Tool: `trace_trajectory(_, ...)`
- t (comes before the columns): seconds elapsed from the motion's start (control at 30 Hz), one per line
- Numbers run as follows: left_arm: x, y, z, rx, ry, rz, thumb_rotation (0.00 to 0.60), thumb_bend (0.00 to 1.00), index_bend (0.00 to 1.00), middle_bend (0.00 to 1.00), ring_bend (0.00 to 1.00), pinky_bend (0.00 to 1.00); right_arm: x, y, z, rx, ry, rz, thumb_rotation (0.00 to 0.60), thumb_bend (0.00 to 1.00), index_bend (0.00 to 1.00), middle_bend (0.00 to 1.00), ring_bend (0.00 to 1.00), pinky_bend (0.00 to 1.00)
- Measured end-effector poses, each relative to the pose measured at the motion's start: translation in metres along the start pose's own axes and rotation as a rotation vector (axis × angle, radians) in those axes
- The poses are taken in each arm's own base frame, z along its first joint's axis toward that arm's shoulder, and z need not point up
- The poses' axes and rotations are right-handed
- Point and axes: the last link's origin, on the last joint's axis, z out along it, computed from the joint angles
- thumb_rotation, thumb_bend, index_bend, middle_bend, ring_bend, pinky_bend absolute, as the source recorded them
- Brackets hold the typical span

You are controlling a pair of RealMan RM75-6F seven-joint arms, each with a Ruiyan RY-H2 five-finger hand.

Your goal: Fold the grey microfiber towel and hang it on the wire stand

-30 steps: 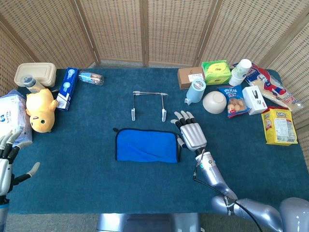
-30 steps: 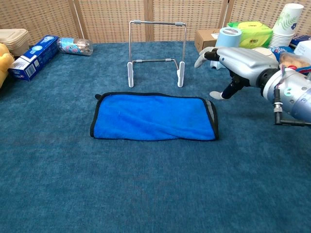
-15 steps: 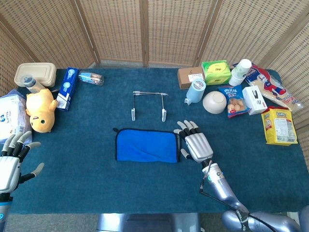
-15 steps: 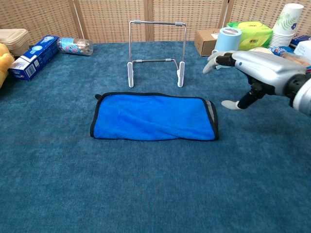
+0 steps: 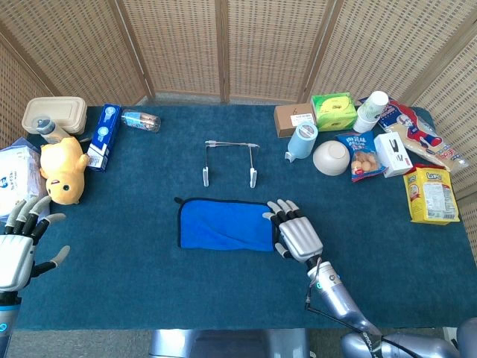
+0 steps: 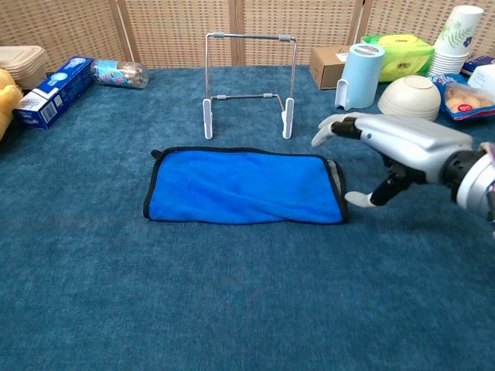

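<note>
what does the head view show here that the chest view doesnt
Only the head view shows the left hand, open at the table's left edge, and the yellow snack bag at far right. Both views show the right hand's thumb near the towel's right end. Both show the towel, wire stand and right hand.

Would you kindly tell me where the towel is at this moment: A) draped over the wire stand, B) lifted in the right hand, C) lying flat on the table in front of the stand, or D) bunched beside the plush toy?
C: the towel lies flat on the table in front of the wire stand, with the right hand open at its right edge, holding nothing.
</note>
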Motion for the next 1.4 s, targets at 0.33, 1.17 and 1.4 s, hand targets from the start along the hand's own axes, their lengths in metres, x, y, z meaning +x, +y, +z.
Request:
trace_trajectory(0.33,0.003,-0.003,-0.004,0.013,0.002,-0.002,0.600,0.34,0.29,0.10,0.00,0.00,-0.016,-0.005,0.016,0.002,-0.027,-0.032,0.600,0.30,0.19,0.08,0.00,0.00)
trace_trajectory(1.17,-0.001,-0.002,-0.003,0.015,0.005,-0.021,0.600,0.34,0.29,0.09,0.00,0.00,-0.001,0.002,0.008,-0.002,-0.005,-0.120,0.600,0.30,0.16,0.07,0.00,0.00)
trace_trajectory(1.4,0.000,-0.007,-0.006,0.034,0.001,-0.028,0.600,0.34,0.29,0.09,0.00,0.00,-0.003,-0.024,0.023,0.051,-0.014,-0.113,0.600,0.30,0.16,0.07,0.00,0.00)
